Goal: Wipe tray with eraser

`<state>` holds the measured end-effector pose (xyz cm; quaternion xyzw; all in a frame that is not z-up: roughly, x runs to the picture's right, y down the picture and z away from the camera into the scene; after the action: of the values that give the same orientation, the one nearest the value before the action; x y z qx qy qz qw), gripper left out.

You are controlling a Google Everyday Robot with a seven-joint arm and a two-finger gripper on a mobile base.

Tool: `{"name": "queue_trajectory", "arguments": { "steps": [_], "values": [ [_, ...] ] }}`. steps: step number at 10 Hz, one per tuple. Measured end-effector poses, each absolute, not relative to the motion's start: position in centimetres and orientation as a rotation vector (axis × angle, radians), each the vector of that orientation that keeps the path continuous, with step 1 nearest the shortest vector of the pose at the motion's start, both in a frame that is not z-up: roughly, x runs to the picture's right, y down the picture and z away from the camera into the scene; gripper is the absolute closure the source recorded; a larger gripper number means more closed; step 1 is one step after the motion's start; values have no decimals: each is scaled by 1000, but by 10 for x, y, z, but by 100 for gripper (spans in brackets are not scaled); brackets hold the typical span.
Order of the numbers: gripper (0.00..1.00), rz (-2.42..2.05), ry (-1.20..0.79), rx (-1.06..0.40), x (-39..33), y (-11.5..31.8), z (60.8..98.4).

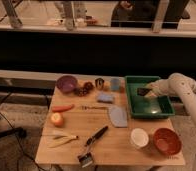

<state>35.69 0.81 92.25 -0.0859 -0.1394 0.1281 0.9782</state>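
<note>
The green tray point(161, 107) sits at the back right of the wooden table point(106, 150). My gripper point(148, 92) reaches in from the right on a white arm point(183, 87) and hangs over the back half of the tray. It is shut on the eraser point(142, 91), a small dark block at its tip, which is held several centimetres above the tray floor.
A white cup point(139, 137) and a red-brown bowl point(166, 141) stand in front of the tray. Left of the tray lie a grey-blue pad point(118, 116), a light blue sponge point(105, 97), a blue cup point(115, 83), a purple bowl point(66, 83), a carrot point(63, 107) and a black-handled brush point(93, 142).
</note>
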Motion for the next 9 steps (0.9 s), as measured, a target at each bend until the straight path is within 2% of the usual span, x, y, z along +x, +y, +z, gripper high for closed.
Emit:
{"name": "queue_trajectory", "arguments": {
  "steps": [7, 8, 9],
  "values": [
    [100, 246, -285, -163, 356, 7, 921],
    [98, 238, -284, -161, 356, 6, 920],
    [90, 218, -287, -163, 355, 7, 919]
  ]
}}
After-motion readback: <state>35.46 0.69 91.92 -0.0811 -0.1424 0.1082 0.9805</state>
